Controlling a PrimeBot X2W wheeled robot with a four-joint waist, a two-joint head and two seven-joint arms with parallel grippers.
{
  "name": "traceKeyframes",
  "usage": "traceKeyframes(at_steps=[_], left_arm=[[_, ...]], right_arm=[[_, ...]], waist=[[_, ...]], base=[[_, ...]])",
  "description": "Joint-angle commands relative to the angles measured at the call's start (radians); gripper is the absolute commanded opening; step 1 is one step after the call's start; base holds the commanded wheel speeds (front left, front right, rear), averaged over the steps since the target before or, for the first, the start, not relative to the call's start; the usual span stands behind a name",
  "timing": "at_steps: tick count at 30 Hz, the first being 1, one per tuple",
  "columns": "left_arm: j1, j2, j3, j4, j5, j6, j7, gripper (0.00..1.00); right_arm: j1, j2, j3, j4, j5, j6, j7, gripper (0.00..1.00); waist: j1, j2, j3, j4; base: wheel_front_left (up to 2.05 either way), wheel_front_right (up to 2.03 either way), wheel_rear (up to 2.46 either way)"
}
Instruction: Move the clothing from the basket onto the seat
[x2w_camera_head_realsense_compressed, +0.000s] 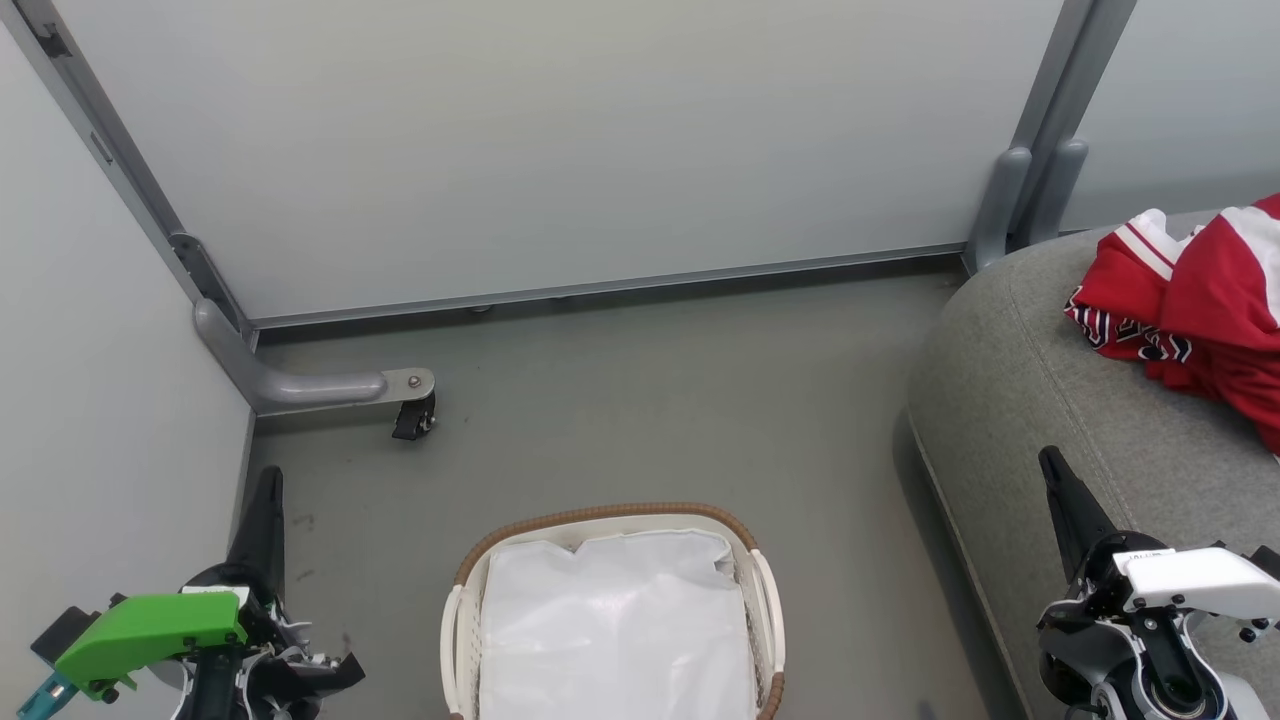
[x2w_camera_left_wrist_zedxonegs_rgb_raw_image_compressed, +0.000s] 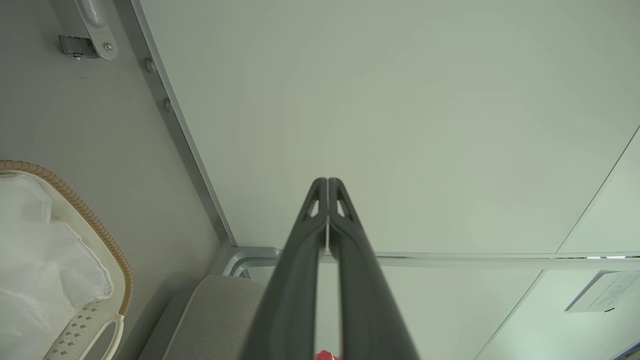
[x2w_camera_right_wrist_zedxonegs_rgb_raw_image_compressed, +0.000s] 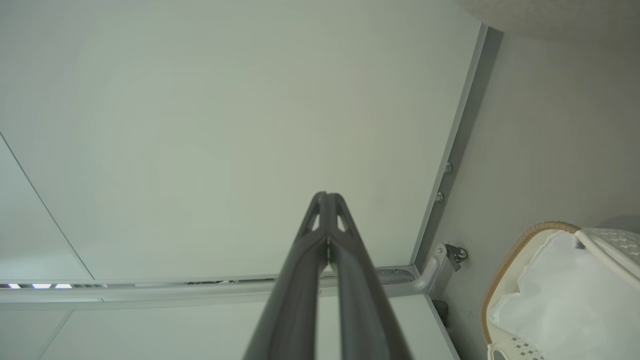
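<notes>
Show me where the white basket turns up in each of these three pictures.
Head view: the basket sits at the bottom centre.
Left wrist view: the basket is at the lower left edge.
Right wrist view: the basket is in the lower right corner.
Shared landmark: the caster wheel under the partition.

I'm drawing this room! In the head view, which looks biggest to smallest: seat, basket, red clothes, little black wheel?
1. seat
2. basket
3. clothing, a close call with the basket: both are cut off at the edge, basket nearer
4. wheel
</notes>
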Motion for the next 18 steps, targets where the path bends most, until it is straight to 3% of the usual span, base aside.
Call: traceKeyframes(at_steps=[1,18], left_arm=[[-0.01,0.007,0.002,-0.002,-0.004,-0.006,0.004,0.0],[-0.009,0.007,0.002,-0.002,-0.004,-0.006,0.004,0.0]], right_arm=[[-0.002,-0.006,-0.002,-0.004,0.003,-0.001,0.003,0.0],[-0.002,-0.006,-0.002,-0.004,0.003,-0.001,0.003,0.0]], waist=[[0.0,0.0,0.0,0.0],[0.0,0.0,0.0,0.0]], base=[[0.0,0.0,0.0],[0.0,0.0,0.0]])
